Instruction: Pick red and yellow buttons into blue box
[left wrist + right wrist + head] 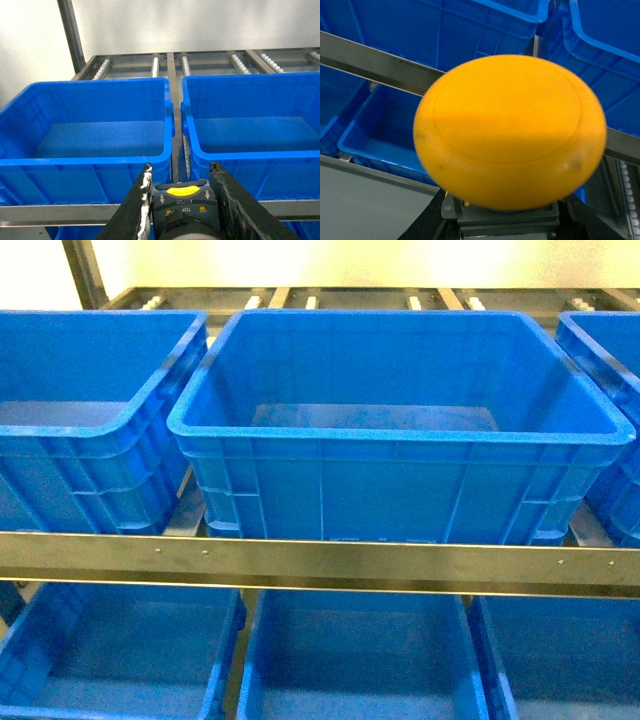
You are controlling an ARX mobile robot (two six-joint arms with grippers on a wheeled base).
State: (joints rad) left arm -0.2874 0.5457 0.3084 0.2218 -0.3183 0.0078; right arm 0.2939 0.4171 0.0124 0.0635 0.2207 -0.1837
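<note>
Head view: the blue box (400, 430) stands in the middle of the upper shelf, its floor bare. A second blue crate (90, 410) sits just left of it and a third (610, 390) just right, cut by the frame edge. A grey metal rail (320, 562) runs across in front of them, and below it lie three more blue bins (360, 660) on the lower shelf. Neither arm shows here.

Left wrist view: the left gripper (180, 200) reaches in from the near edge, its two dark fingers (137, 205) pinching a dark boxy button base (182, 205) with a yellow ring and a red cap edge at the very bottom, the red button. Beyond it are two blue crates side by side, with roller tracks (185, 65) farther back.

Right wrist view: the yellow button (510, 132) fills most of the frame, its cap toward the camera, its dark base at the near edge between the right gripper (505, 220) fingers, which clamp it from both sides. Behind it pass the rail and blue bins above and below.
</note>
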